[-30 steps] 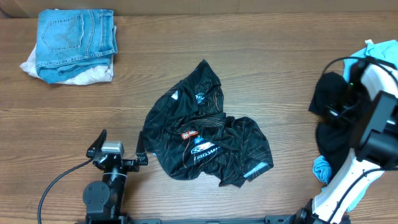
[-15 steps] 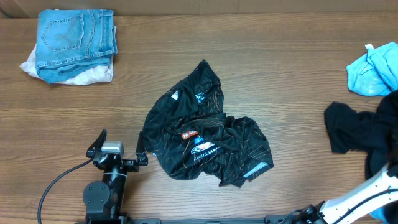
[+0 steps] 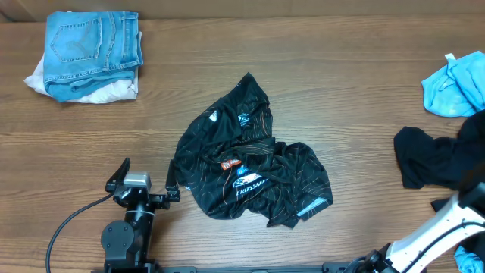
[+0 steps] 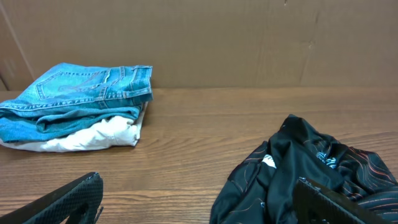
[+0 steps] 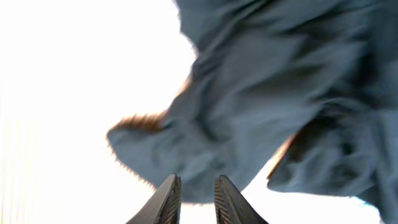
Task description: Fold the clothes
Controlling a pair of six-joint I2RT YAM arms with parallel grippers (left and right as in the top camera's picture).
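The black jersey lies crumpled at the table's middle, with white lettering and small logos showing. It also shows in the left wrist view. My left gripper rests just left of it, wide open and empty. In the left wrist view its right finger overlaps the jersey's edge. My right gripper is empty, its jaws only a narrow gap apart, and points at a blurred dark cloth in a washed-out view. In the overhead view the right arm shows at the bottom right corner.
Folded blue jeans sit on a white garment at the far left, also seen in the left wrist view. A plain black garment and a light blue one lie at the right edge.
My right arm has pulled back from over the plain black garment to the bottom right corner, uncovering that garment and the light blue one. The jersey and left arm have not moved.
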